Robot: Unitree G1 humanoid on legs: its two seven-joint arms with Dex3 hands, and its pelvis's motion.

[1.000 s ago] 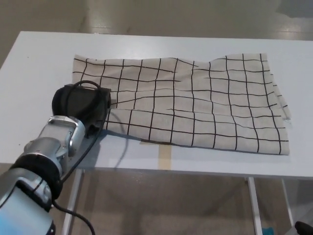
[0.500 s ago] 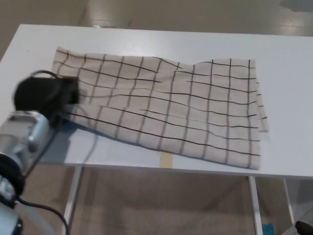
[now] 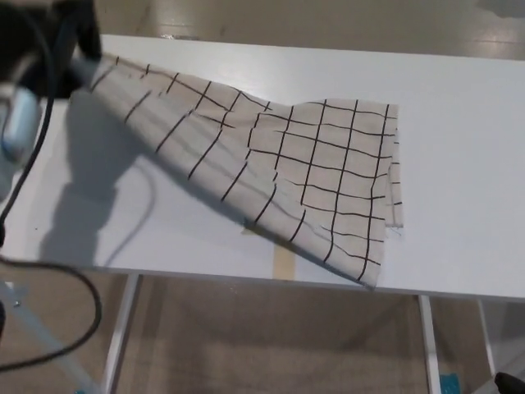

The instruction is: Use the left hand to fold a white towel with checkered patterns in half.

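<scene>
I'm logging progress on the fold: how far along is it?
Done: the left hand has gripped the towel at its left end and lifted it off the table. In hand: that end hangs raised and stretched at top left, the right part lying flat. Left: carrying it over onto the right edge and releasing.

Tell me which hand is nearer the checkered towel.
Left. The left hand grips the checkered towel at its raised left end; the right hand is out of view.

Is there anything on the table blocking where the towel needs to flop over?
Nothing visible does. The left hand holds one end of the checkered towel lifted, and the white table toward the other end looks bare.
</scene>
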